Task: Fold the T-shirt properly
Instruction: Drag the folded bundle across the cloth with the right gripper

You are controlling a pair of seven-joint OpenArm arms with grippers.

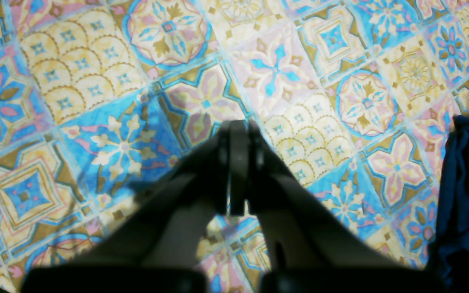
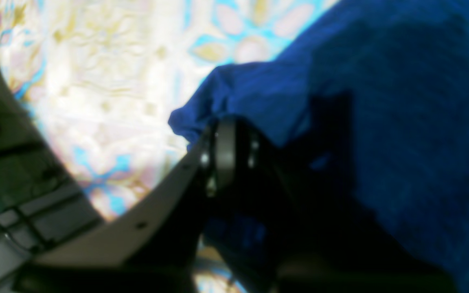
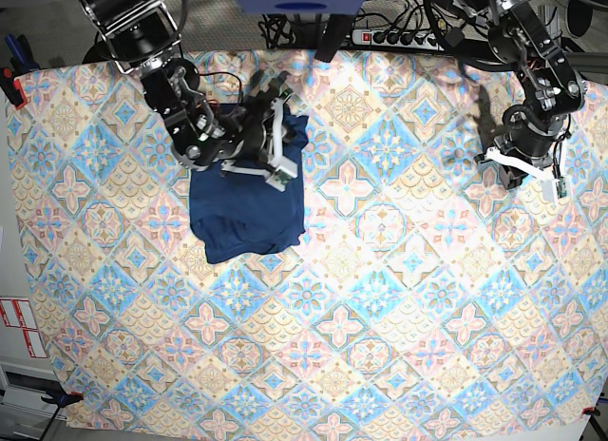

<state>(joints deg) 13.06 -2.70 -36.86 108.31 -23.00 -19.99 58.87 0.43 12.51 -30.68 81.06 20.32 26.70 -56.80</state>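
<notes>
T-shirt [image 3: 247,208] sits on the upper, left-of-centre part of the tablecloth [image 3: 380,298]: dark navy, soft matte knit, bunched into a rough rectangle with rounded, rumpled lower corners and a few shallow creases. Right gripper [image 3: 281,146] is over the shirt's upper right edge, white curved finger shells on a black arm; in the wrist view its fingers [image 2: 224,152] are nearly together with a fold of blue fabric pinched at the tips, cloth draping away in a thick wrinkled ridge, so it's clamped on the shirt. Tablecloth is a flat printed sheet in a tile pattern, pastel blue, cream, pink and ochre, with rosettes, stars and fish-scale squares, slightly crinkled up close. Well to the right of the shirt, near the cloth's far-right edge, left gripper [image 3: 518,165] hangs above bare cloth; its wrist view shows the black fingers [image 1: 238,162] pressed together with nothing between them. A dark blue fold of fabric shows at that view's right edge.
</notes>
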